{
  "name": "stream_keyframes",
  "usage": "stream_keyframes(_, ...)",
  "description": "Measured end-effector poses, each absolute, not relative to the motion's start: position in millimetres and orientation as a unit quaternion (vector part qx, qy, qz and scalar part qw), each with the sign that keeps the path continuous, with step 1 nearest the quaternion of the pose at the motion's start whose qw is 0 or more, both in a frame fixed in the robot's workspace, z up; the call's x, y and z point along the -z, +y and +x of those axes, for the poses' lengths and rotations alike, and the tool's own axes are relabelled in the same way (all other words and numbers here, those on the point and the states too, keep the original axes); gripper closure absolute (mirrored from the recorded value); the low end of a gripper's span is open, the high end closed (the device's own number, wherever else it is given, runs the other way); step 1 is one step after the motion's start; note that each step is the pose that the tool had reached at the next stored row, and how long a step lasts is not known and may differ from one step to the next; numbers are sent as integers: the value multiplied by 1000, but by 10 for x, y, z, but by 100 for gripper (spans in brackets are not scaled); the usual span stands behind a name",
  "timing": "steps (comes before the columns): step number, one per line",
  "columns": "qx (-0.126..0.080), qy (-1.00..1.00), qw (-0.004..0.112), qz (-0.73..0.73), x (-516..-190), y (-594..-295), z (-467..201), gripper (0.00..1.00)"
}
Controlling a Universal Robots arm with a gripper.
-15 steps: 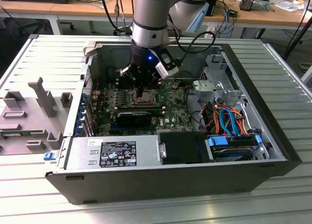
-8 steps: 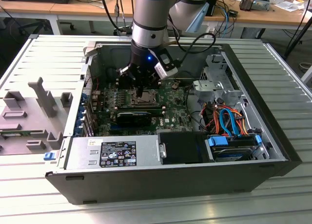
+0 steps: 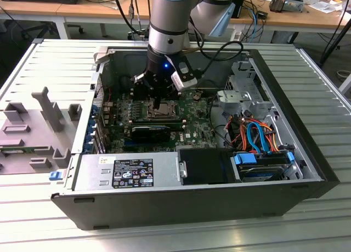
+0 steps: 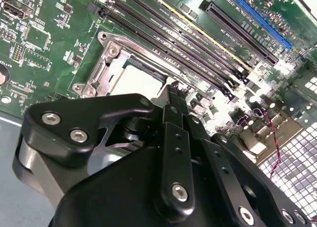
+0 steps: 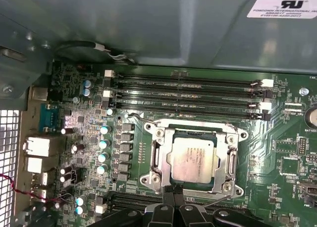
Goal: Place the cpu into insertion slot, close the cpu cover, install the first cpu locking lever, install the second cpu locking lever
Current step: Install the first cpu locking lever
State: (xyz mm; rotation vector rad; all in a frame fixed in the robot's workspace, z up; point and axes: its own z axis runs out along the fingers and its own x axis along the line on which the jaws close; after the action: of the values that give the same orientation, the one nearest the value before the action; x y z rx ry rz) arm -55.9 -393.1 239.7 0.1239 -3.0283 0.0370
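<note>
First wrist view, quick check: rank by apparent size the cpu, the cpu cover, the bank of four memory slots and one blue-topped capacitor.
1 and 2. memory slot bank and cpu cover: they look alike in area, so no ranking
3. cpu
4. blue-topped capacitor

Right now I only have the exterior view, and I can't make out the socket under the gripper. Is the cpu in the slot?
Observer: Yes. In the first wrist view the cpu lies flat in the slot.
Operator: And the cover?
Observer: The cover is down, framing the cpu.
Operator: Where exactly is the gripper?
Observer: The gripper, shut, is at the slot's edge, on the side away from the memory slots.
</note>
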Motion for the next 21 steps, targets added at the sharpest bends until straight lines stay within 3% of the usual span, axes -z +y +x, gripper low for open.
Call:
stream_keyframes(1, -12, -998, 53, 41, -2397, -3932, -559, 89)
stream_keyframes(3, -13, -999, 34, 41, -2394, -3931, -559, 89)
stream_keyframes(7, -14, -999, 10, 40, -2391, -3931, -559, 89)
stream_keyframes(10, -13, -999, 8, 40, -2393, -3932, -559, 89)
stream_keyframes(13, 8, -999, 8, 38, -2392, -3931, -559, 89)
stream_keyframes(21, 9, -999, 8, 39, -2392, -3931, -596, 89)
